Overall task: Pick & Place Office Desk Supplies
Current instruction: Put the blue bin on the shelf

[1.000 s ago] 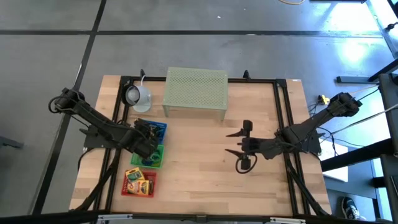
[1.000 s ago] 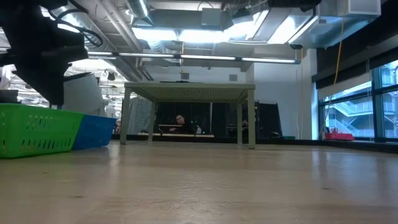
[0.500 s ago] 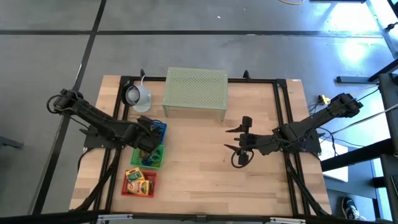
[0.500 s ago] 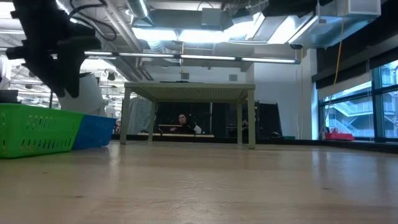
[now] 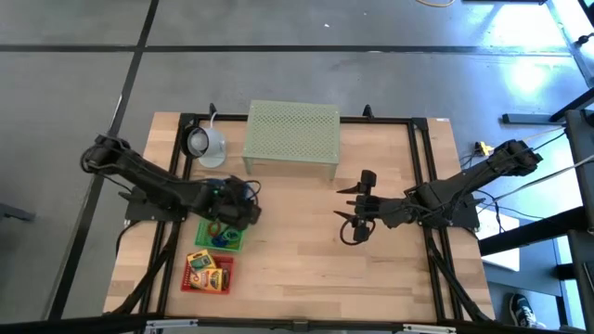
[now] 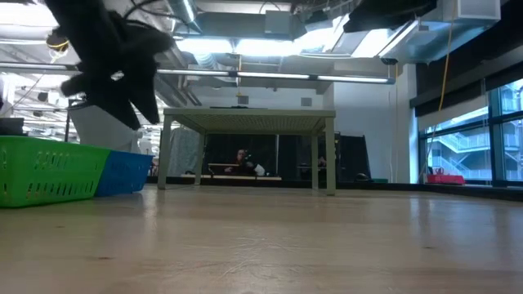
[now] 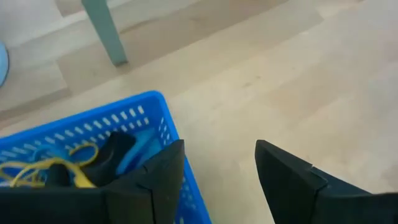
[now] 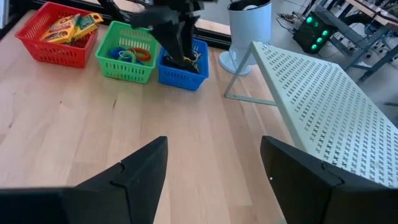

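Note:
Three small baskets stand in a row at the table's left. The blue basket [image 7: 93, 134] holds a black clip [image 7: 112, 152] and yellow loops. Coloured loops lie in the green basket [image 8: 127, 53]. Two yellow printed boxes [image 5: 206, 270] lie in the red basket [image 8: 59, 38]. My left gripper [image 7: 217, 177] hangs open over the blue basket's right rim and the bare wood beside it, with nothing between its fingers; the high view shows my left gripper [image 5: 247, 209] there too. My right gripper [image 8: 214, 168] stands open above the table's middle, with nothing in it.
The pale green mesh stand [image 5: 291, 137] rests on its legs at the far middle of the table. A white round lamp-like object [image 5: 204, 144] sits at the far left. Bare wood [image 5: 297, 260] lies between the baskets and my right gripper.
My left gripper has moved from over the baskets toward the table's right, to the blue basket's right rim, and has opened. My right gripper has drifted a little toward the table's far side.

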